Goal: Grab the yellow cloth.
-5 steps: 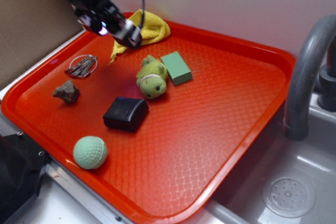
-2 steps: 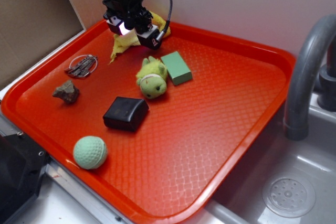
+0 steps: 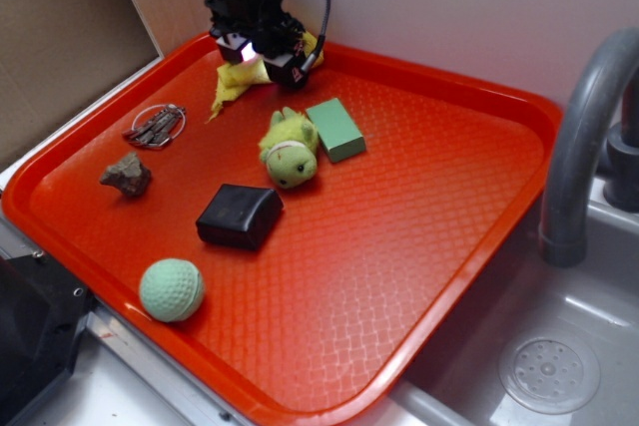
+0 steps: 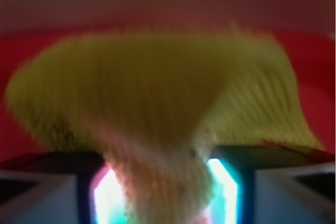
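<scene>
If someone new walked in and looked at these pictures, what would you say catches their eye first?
Probably the bright red tray filling the exterior view beside a sink, with small objects scattered across its left half. Next, the black gripper at the tray's far corner, right on the yellow cloth. In the blurred wrist view, that cloth fills the frame, a fold of it running down between the two fingers.

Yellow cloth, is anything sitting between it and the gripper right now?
Nothing visible. The gripper is directly over the yellow cloth, and the wrist view shows cloth already between the fingers. The plush toy sits off to the side.
</scene>
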Motion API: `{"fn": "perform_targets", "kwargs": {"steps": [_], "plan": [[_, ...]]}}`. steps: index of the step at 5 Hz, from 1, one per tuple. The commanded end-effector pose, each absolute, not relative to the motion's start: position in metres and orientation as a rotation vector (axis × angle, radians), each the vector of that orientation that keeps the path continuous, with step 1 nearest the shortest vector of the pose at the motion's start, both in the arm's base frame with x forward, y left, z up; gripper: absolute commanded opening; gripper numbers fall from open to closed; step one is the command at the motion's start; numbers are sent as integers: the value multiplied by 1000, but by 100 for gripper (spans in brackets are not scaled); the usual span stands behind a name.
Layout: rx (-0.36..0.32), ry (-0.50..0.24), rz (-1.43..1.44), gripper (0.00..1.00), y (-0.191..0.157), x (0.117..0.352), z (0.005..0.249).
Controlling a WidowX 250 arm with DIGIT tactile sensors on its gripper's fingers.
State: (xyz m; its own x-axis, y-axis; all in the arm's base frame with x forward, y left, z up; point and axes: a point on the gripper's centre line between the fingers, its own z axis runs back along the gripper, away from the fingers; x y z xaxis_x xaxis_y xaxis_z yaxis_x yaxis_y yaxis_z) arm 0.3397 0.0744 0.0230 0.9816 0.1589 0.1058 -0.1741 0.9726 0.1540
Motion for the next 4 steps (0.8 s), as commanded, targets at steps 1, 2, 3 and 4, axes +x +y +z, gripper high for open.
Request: {"fn": "perform_targets", "kwargs": {"steps": [1, 2, 3, 4], "plan": [[182, -169, 209, 0, 90, 341, 42], [191, -163, 221, 0, 90, 339, 38], [188, -199, 229, 0, 78, 320, 78], [-23, -280, 149, 0, 46, 286, 125]]}}
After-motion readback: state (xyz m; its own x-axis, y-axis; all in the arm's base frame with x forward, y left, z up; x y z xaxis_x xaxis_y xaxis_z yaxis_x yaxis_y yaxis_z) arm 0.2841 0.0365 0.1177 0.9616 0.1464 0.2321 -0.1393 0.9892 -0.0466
